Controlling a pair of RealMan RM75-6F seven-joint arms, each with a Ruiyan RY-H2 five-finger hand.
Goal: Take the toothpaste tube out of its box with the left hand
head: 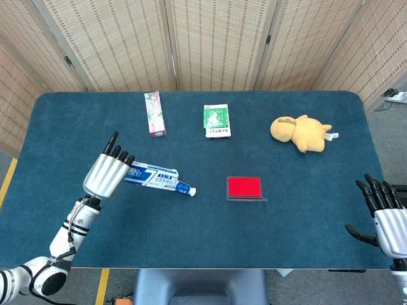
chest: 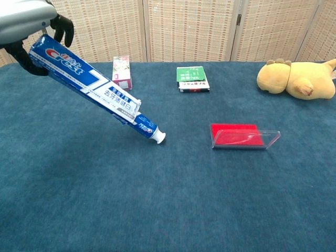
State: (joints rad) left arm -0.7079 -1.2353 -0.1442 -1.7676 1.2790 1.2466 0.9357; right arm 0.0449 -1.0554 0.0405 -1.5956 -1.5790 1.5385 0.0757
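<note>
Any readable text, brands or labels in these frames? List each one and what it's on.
"Crest": on the blue toothpaste box that the left hand holds tilted up.
White panel on the same box: Chinese characters, too small to read.
Toothpaste tube sticking out of the box: print too small to read.
Pink box: print blurred.
Green pack: print blurred.
Red case, plush toy: no text seen.
</note>
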